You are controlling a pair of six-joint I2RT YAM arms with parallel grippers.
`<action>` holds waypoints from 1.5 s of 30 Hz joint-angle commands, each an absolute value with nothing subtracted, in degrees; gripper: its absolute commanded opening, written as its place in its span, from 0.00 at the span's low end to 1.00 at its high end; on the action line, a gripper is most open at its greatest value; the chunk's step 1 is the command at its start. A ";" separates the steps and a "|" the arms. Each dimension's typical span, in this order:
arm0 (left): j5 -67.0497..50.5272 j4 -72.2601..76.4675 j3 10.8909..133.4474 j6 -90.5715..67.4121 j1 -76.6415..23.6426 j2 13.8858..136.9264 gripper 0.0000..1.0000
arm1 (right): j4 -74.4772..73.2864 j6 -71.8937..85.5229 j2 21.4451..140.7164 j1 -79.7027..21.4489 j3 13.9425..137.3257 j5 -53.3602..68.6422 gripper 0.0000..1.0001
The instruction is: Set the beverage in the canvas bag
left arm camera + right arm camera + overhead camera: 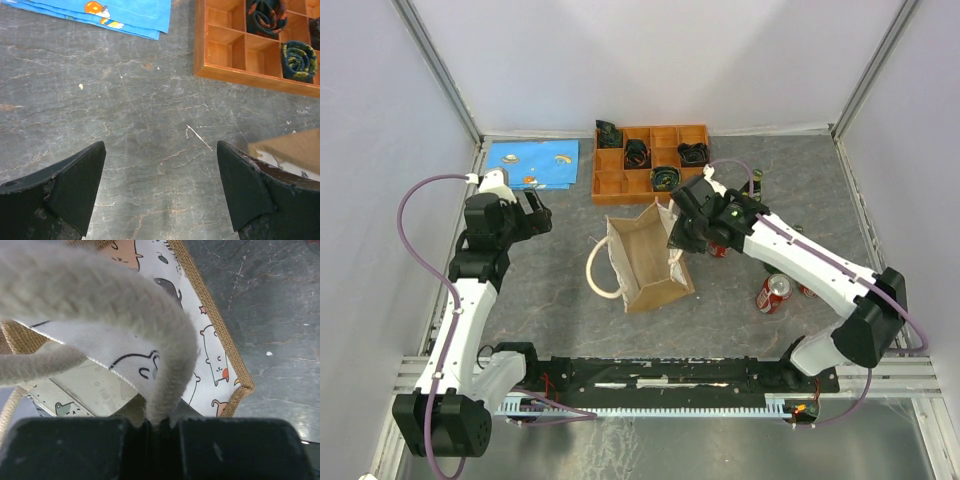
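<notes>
Claws: left claw (535,215) spread wide and empty; right claw (682,238) pinched tight on a rope handle (100,300).
Left claw hovers over bare bench (550,300). Canvas bag (648,262) stands mid-bench, mouth open upward, its right rim lifted by the held handle. The fabric is soft and would likely slump if released. Red soda can (773,294) stands upright, right of the bag and apart from it. Judged rigid but thin-walled, smooth and prone to roll if tipped. Best taken across the barrel at mid-length, with moderate squeeze.
</notes>
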State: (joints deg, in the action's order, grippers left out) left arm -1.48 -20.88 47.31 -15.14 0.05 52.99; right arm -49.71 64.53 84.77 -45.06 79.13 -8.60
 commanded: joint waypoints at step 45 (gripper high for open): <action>-20.79 -25.03 61.94 -14.31 -26.61 73.92 0.77 | -63.69 58.36 88.28 -48.60 89.29 -25.84 0.50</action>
State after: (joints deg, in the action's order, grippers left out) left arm -20.99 -25.23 63.70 -15.16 -26.13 76.36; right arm -63.02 59.53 91.42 -48.34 90.00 -23.57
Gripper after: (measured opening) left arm 0.866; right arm 0.662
